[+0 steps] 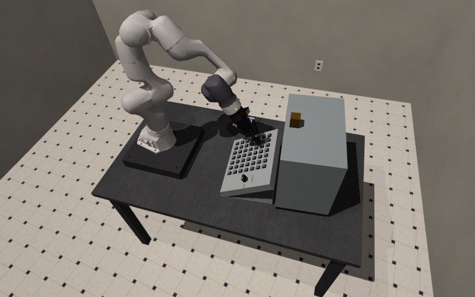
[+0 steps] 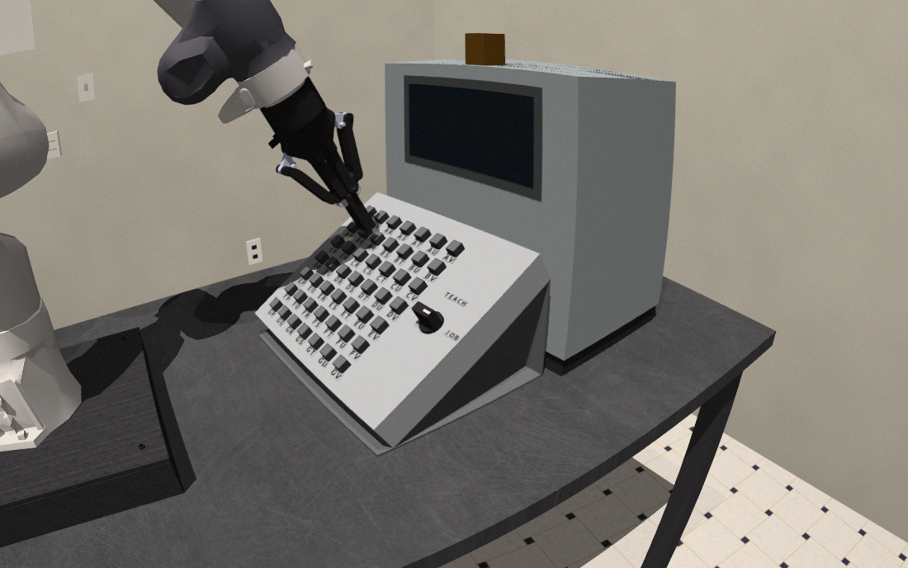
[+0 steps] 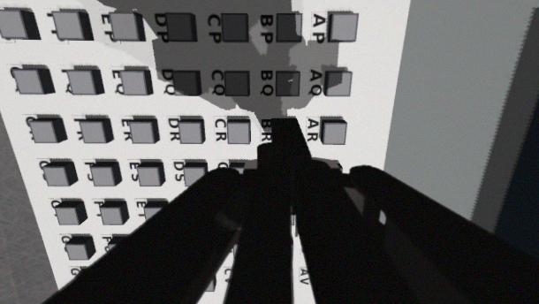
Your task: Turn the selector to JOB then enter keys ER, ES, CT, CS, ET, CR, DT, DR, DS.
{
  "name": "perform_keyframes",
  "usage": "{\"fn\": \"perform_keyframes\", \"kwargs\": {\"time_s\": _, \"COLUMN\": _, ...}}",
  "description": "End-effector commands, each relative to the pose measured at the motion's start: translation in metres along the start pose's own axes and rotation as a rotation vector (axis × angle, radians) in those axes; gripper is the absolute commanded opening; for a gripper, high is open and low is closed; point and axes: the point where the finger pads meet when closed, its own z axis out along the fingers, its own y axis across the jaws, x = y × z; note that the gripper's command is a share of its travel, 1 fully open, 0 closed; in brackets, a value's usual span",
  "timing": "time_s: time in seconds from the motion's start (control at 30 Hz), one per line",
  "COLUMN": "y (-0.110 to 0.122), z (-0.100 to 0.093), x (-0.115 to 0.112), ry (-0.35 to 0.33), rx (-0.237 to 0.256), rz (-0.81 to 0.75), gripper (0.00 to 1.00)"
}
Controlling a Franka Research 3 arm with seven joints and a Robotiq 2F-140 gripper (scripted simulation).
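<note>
The light keyboard panel (image 1: 245, 184) (image 2: 394, 388) slopes up toward the machine housing. My gripper (image 1: 258, 140) (image 2: 367, 230) (image 3: 284, 139) is shut and empty, its tips over the BR key, which they hide; contact cannot be told. In the wrist view, keys ER (image 3: 143, 132), DR (image 3: 192, 132), CR (image 3: 239, 132), ES (image 3: 151, 174) and DS (image 3: 195, 172) show. CT (image 2: 386, 269), CS (image 2: 372, 261) and DT (image 2: 368, 287) show in the exterior view. No key looks lit. The black selector knob (image 1: 244, 178) (image 2: 428, 319) sits beside the TEACH and JOB labels; its setting is hard to read.
The grey housing (image 1: 311, 140) (image 2: 622, 201) with a dark screen (image 2: 468, 137) stands directly behind the panel, with a brown cube (image 1: 295, 120) (image 2: 484, 49) on top. The arm's dark base block (image 1: 153, 169) (image 2: 87, 502) stands left of the panel. Neighbouring keys surround the fingertips.
</note>
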Motion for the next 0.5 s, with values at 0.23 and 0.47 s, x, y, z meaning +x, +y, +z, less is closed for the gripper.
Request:
{"fn": "perform_keyframes", "kwargs": {"time_s": 0.23, "y": 0.0027, "z": 0.0118, "x": -0.0021, "ry": -0.007, "rx": -0.006, "rz": 0.012, "gripper": 0.10}}
{"fn": "perform_keyframes", "kwargs": {"time_s": 0.47, "y": 0.0027, "z": 0.0122, "x": -0.0021, "ry": -0.007, "rx": -0.006, "rz": 0.012, "gripper": 0.10}}
